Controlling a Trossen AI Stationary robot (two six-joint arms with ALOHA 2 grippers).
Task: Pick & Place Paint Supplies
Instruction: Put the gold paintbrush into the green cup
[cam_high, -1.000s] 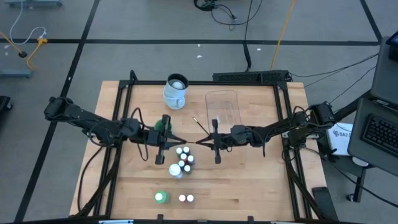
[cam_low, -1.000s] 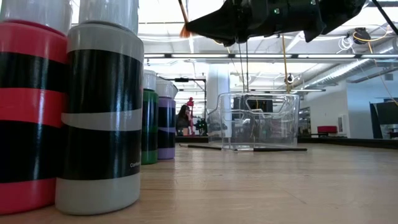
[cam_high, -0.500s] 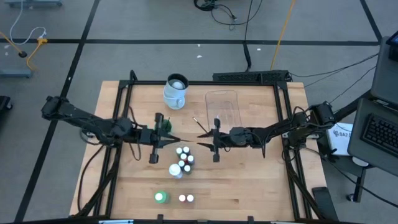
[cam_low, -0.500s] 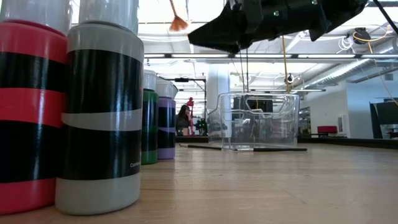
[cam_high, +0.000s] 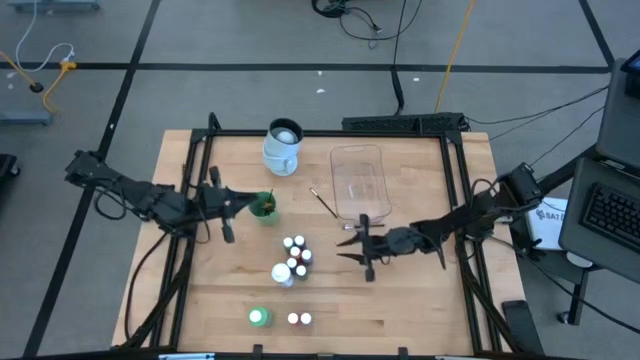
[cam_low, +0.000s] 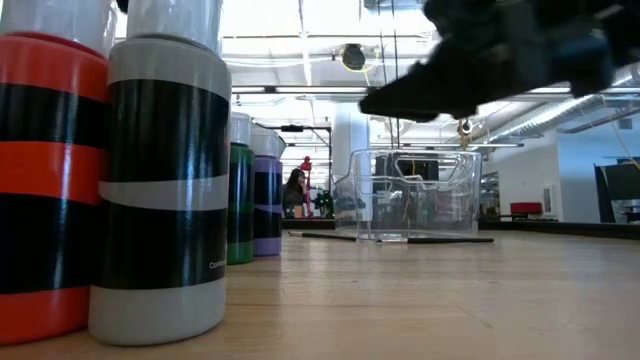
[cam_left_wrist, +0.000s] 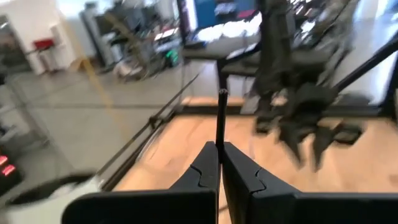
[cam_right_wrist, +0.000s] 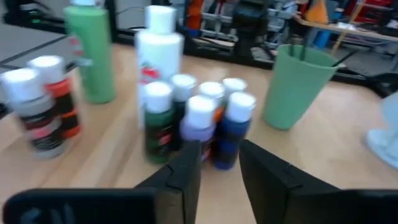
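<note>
On the desk (cam_high: 400, 310): 6 small paint bottles (cam_right_wrist: 205, 115) clustered, 2 more apart, 2 taller bottles (cam_right_wrist: 158, 59). Left gripper (cam_left_wrist: 218, 163) pinches 1 brush (cam_left_wrist: 220, 118); right gripper (cam_right_wrist: 219, 165) spread, empty. No label legible.

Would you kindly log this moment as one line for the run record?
left hand: shut on brush, near green cup | right hand: open, facing small bottles | tray: behind
</note>
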